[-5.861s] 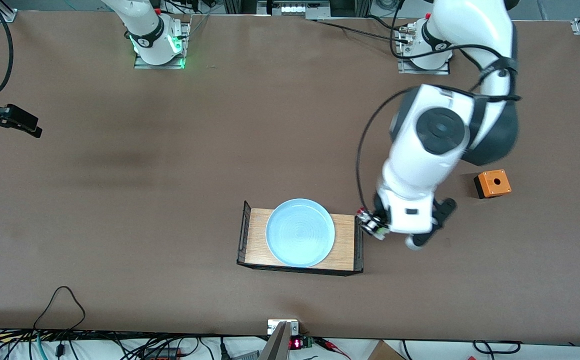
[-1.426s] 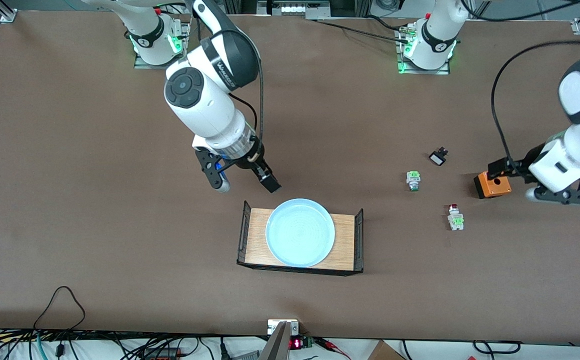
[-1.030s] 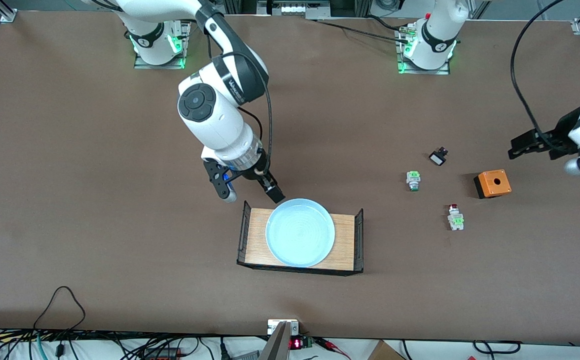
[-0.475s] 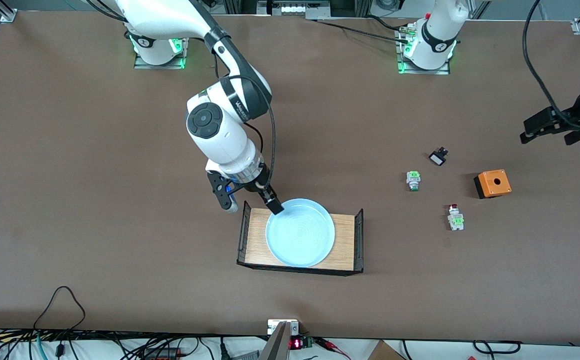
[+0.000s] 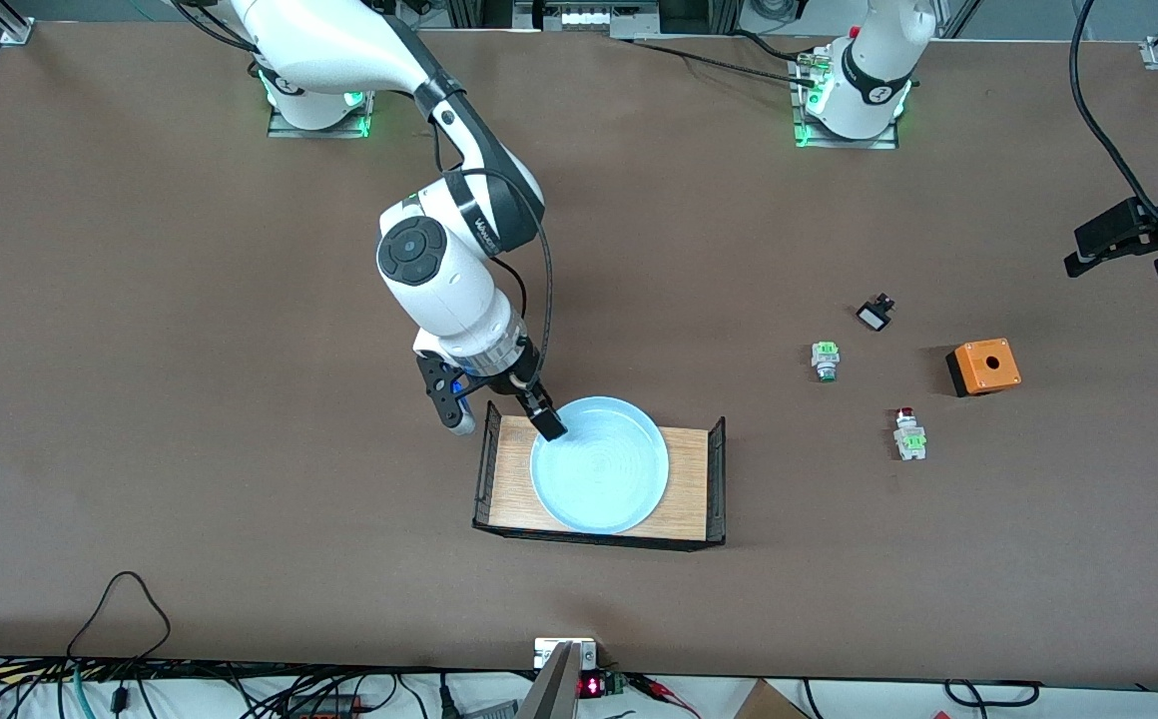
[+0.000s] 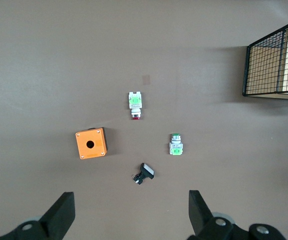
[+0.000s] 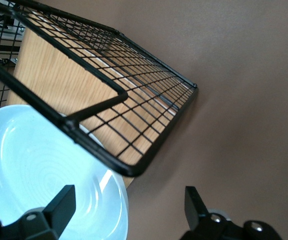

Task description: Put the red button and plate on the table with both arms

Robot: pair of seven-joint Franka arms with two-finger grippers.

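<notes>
Plate (image 5: 599,465) first: the pale blue dish lay on the small wooden tray (image 5: 694,489) with black wire ends, near the middle of the desk (image 5: 190,399), so it was not yet on the bare desk where the job wanted it. The red button (image 5: 907,432) already stood on the desk toward the left arm's end, somewhat nearer the front camera than the orange box (image 5: 983,365), with a green-and-white switch (image 5: 825,359) and a small black-and-white button (image 5: 874,316) close by; to my eye that half of the job looked done. The right gripper (image 5: 504,414) hung low at the plate's rim on the side toward the robots' bases, its jaws spread wide and empty, one finger (image 5: 546,419) over the inside of the rim and the other outside the tray's wire end. I took that straddle as lining up to pinch the raised rim, since a shallow plate offers little else to hold. Whether that finger touched the plate I could not tell. The left gripper (image 5: 1133,240) waited over the desk's edge at its own end, spread apart and holding nothing, well clear of the buttons.
</notes>
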